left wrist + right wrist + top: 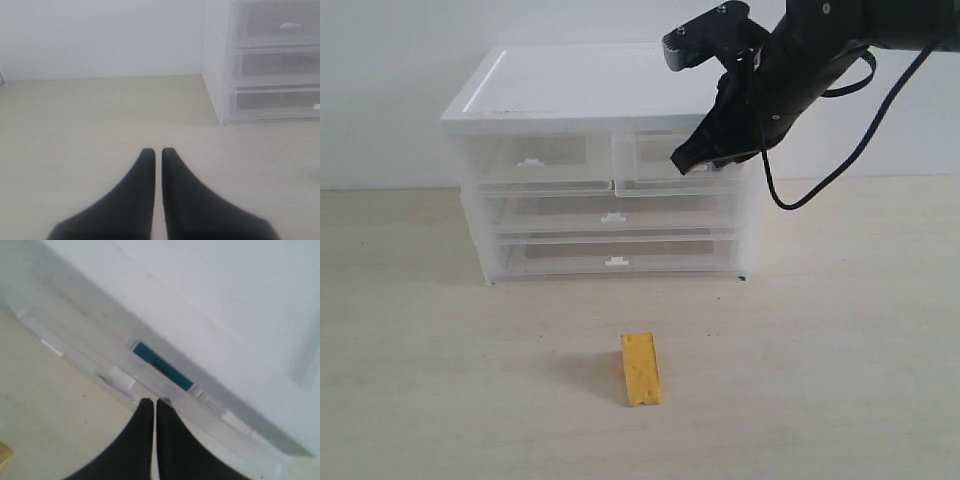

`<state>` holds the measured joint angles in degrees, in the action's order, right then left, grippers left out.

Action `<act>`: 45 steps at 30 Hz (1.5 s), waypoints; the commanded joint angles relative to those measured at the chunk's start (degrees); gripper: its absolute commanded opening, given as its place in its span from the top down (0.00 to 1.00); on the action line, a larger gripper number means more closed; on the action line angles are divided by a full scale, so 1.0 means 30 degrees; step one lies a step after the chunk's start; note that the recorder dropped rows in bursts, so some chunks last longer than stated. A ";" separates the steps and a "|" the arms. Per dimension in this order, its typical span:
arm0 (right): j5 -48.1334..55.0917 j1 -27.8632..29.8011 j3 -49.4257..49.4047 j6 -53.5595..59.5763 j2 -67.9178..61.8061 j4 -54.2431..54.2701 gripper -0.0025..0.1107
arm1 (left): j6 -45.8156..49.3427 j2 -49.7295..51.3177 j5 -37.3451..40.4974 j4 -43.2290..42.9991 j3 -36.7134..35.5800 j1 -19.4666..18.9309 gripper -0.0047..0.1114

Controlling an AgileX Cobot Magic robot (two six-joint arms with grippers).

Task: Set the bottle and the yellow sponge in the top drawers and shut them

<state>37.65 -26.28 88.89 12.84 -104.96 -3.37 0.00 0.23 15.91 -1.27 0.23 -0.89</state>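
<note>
The yellow sponge (641, 369) lies on the table in front of the drawer unit (570, 85); its corner shows in the right wrist view (4, 454). The top right drawer (650, 170) stands a little way out. Through its rim a teal strip of the bottle (162, 366) shows inside. My right gripper (682, 161) (154, 401) is shut, its tips against that drawer's front, hiding the handle. The top left drawer (530, 163) is pushed in. My left gripper (156, 150) is shut and empty, high over bare table, out of the exterior view.
Two full-width drawers (614, 217) below are shut. The left wrist view shows the unit's side and its drawers (270, 65) ahead. A black cable (840, 175) hangs from the right arm. A white wall stands behind.
</note>
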 commanded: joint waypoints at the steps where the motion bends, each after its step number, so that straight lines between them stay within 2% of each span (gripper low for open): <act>1: -0.1771 0.0244 0.0173 -0.0012 0.0043 -0.0046 0.98 | 0.0000 -0.0077 -0.0137 0.0124 -0.0076 -0.0069 0.92; 10: -0.2985 0.0244 0.0173 -0.0753 0.0088 -0.0046 0.98 | 0.0000 -0.0077 -0.0137 0.0124 -0.0076 -0.0069 0.92; 20: 0.2060 0.0245 0.0173 0.0410 0.0364 -0.0098 0.98 | 0.0000 -0.0077 -0.0137 0.0124 -0.0076 -0.0069 0.92; 31: -0.2772 0.0597 0.0173 -0.0369 -0.0464 -0.1336 0.98 | 0.0000 -0.0077 -0.0137 0.0124 -0.0076 -0.0069 0.92; 34: -0.2772 0.0597 0.0173 -0.0702 -0.0464 -0.1797 0.98 | 0.0000 -0.0077 -0.0137 0.0124 -0.0076 -0.0069 0.92; 38: 0.0842 0.0597 0.0173 -0.0800 0.0646 -0.0598 0.98 | 0.0000 -0.0077 -0.0137 0.0124 -0.0076 -0.0069 0.92; 42: 0.8283 0.0597 0.0173 -0.0799 0.2778 -0.1285 0.98 | 0.0000 -0.0077 -0.0137 0.0124 -0.0076 -0.0069 0.92; 44: 1.0772 0.1455 0.0173 -0.1677 0.3432 -0.1607 0.98 | 0.0000 -0.0077 -0.0137 0.0124 -0.0076 -0.0069 0.92; 45: 1.0772 0.1932 0.0097 -0.2147 0.3678 -0.1607 0.98 | 0.0000 -0.0077 -0.0137 0.0124 -0.0076 -0.0069 0.92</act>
<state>66.40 -23.46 89.03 9.12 -95.92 -7.17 0.00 0.23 15.91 -1.27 0.23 -0.89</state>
